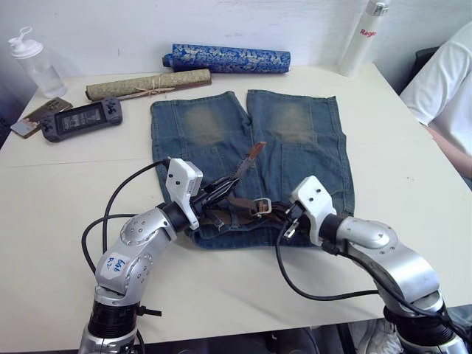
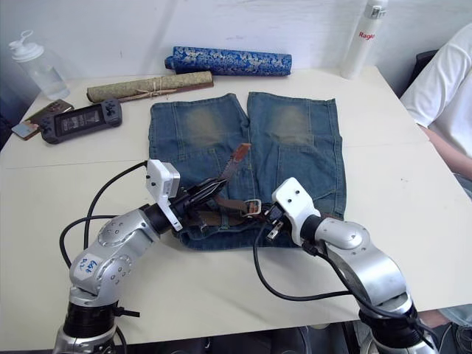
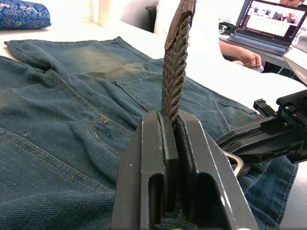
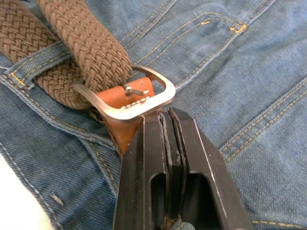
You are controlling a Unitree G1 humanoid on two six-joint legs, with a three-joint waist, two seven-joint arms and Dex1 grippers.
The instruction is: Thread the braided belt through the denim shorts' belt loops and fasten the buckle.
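The denim shorts [image 1: 251,147] lie flat on the white table [image 1: 398,184], waistband toward me. The braided belt [image 1: 230,203] runs along that waistband and passes under a belt loop [image 4: 44,51]. My left gripper [image 3: 172,117] is shut on the belt's free end, which stands up from the fingers to its tan tip [image 1: 255,153]. The strap passes through the buckle [image 4: 125,98], whose prong rests on the orange leather tab. My right gripper [image 4: 163,114] is shut with its tips on the buckle's frame edge, just right of the left gripper [image 1: 221,187].
At the table's far side lie a blue patterned roll [image 1: 228,59], a tan rolled mat [image 1: 147,83], a handheld game console [image 1: 81,118], a phone [image 1: 40,116] and two bottles [image 1: 365,37]. A person in white [image 1: 442,81] sits at the right edge.
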